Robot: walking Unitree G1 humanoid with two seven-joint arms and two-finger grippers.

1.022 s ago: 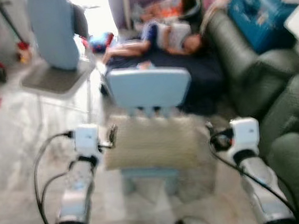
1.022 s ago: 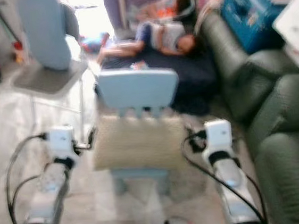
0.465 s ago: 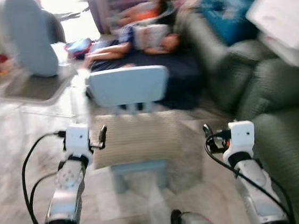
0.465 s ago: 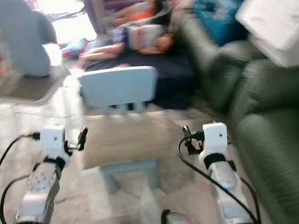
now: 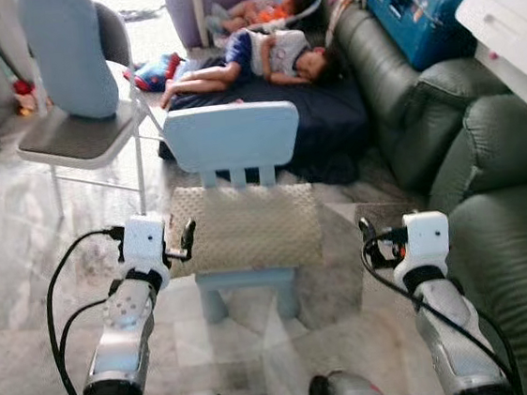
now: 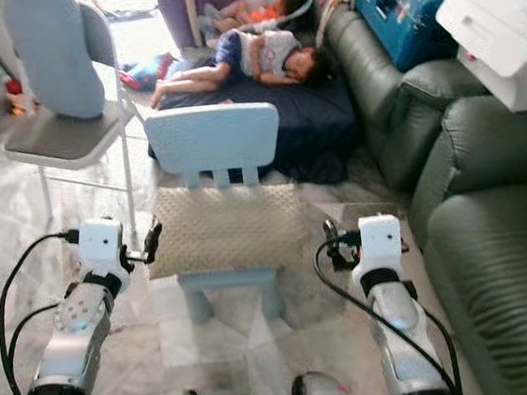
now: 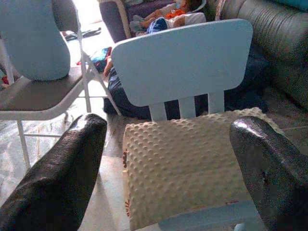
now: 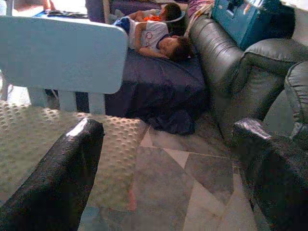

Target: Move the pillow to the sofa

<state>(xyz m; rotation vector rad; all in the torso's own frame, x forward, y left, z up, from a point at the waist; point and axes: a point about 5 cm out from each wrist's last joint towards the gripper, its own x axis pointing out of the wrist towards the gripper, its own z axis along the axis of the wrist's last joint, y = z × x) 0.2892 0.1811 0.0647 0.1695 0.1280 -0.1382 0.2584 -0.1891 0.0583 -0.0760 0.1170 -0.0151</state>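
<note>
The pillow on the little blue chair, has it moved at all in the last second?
No. The pillow lies flat on the blue chair's seat, against the backrest slats, as before. The picture shifted because the camera moved.

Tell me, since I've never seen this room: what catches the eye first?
A beige dimpled pillow lies on the seat of a small light-blue chair straight ahead, with the left gripper and right gripper open on either side of it. Behind the chair, a person lies on a dark mattress, beside the green sofa.
</note>
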